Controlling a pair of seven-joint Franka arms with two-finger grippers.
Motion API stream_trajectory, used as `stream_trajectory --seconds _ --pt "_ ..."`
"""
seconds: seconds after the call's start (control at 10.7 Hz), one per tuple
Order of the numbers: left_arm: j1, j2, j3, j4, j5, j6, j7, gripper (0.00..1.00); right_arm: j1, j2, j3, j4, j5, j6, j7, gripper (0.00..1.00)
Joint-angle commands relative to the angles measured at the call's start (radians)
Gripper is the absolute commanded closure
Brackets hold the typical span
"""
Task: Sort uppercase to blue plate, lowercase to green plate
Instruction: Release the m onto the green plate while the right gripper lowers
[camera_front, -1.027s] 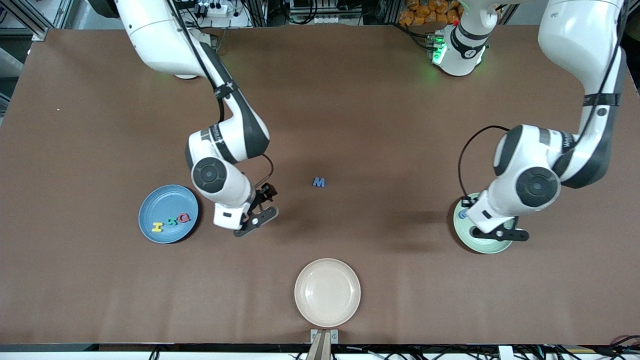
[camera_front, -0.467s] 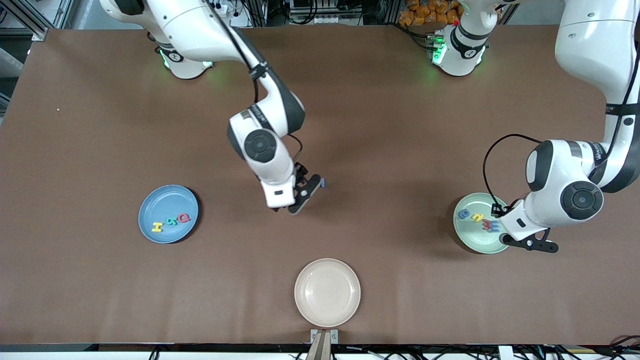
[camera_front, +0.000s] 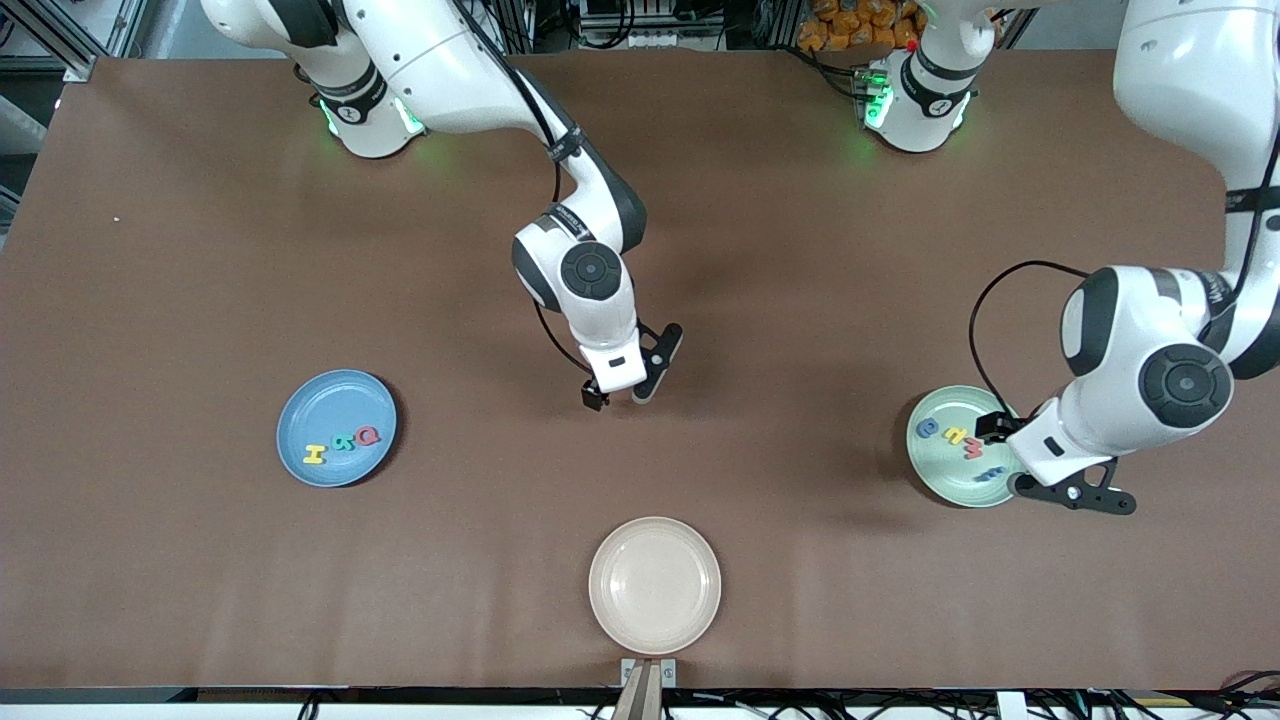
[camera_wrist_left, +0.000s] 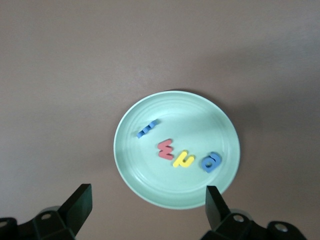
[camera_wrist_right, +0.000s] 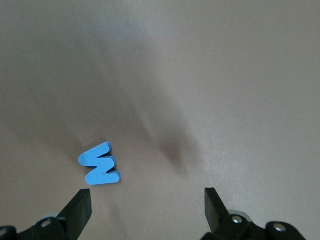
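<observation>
The right wrist view looks down on the brown table (camera_wrist_right: 210, 75). A flat blue M (camera_wrist_right: 99, 164) lies on the table, tilted, with its zigzag strokes visible. Both fingertips (camera_wrist_right: 80, 212) of the right gripper (camera_wrist_right: 147, 210) appear at the frame edge, spread wide apart with nothing between them. The letter sits just beside one fingertip, clear of the gap. A soft shadow falls across the table near the letter.

left pincer (camera_front: 1040, 466): agape, aloft | right pincer (camera_front: 625, 385): agape, aloft
</observation>
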Motion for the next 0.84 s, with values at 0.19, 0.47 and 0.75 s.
stream_trajectory --seconds 0.19,0.47,0.75 --pt "-0.031 -0.173 0.008 0.006 -0.031 -0.13 0.015 0.0 0.002 0.046 0.012 0.0 -0.01 0.073 -0.043 0.0" --pt "-0.051 -0.266 0.051 0.006 -0.123 -0.172 0.01 0.0 0.019 0.083 0.012 0.008 -0.009 0.12 -0.043 0.0" --pt "-0.071 -0.344 0.091 0.009 -0.232 -0.225 0.006 0.0 0.025 0.081 0.012 0.008 -0.007 0.119 -0.043 0.0"
